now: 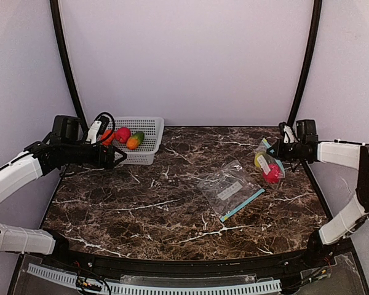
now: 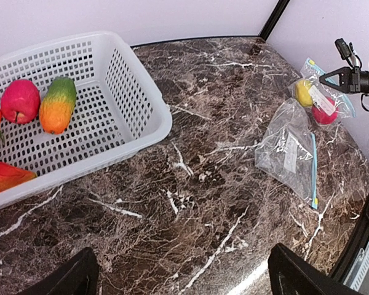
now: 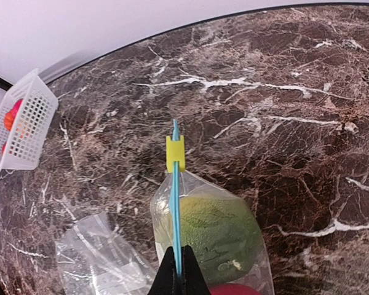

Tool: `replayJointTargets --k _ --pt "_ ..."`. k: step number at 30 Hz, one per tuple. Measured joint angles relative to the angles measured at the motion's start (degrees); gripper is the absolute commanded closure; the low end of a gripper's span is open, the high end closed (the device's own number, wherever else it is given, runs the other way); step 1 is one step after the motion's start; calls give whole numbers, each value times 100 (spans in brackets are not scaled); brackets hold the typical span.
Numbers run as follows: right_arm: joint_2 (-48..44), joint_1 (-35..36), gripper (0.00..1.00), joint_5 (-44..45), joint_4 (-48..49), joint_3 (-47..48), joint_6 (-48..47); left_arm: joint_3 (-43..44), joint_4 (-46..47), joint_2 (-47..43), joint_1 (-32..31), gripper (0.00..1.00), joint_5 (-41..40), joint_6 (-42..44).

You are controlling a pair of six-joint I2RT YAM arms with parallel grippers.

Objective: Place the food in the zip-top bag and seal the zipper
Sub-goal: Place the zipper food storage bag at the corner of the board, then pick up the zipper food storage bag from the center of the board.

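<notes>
Green-yellow pebbly fruit (image 3: pixel 218 236) and smooth red fruit (image 1: pixel 272 174) are sitting inside the clear zip-top bag (image 1: pixel 267 161) at the right edge of the marble table (image 1: pixel 172 215) | our right gripper (image 3: pixel 178 278) is pinching its blue zipper strip (image 3: pixel 175 203) | our left gripper (image 1: pixel 117 156) is gaping wide beside the mesh basket (image 1: pixel 149 132)

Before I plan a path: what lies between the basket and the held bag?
Top view: bare marble tabletop, then a second, empty zip-top bag lying flat near the held bag.

White mesh basket (image 1: pixel 150 139) sits on marble table (image 1: pixel 141 209).
</notes>
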Motion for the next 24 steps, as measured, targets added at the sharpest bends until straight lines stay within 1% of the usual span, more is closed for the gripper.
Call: replayJointTargets --k 3,4,5,8,11,13,15,17,21,24 --pt "654 -221 100 -175 76 243 -131 -44 -4 122 2 4 -57 59" --pt "791 -304 98 -234 94 299 -157 -44 -4 136 2 4 -66 76" --pt "933 -426 91 -306 107 374 -177 -48 -4 138 2 4 -72 92" --pt "1167 -713 60 -365 96 551 -225 -48 -2 138 7 4 -83 144" --pt "1237 -828 39 -155 28 737 -391 -50 2 138 7 4 -83 168" --pt "1226 -820 30 -2 -44 841 -466 -50 11 157 7 4 -79 173" --pt "1169 -815 25 210 -151 920 -535 -50 31 201 7 4 -70 170" --pt "1038 -802 21 437 -302 973 -568 -50 35 249 7 4 -59 168" --pt "575 -800 20 870 -616 1075 -625 -55 48 271 7 4 -61 166" --pt "39 -767 20 970 -791 1095 -643 -70 83 267 7 4 -61 164"
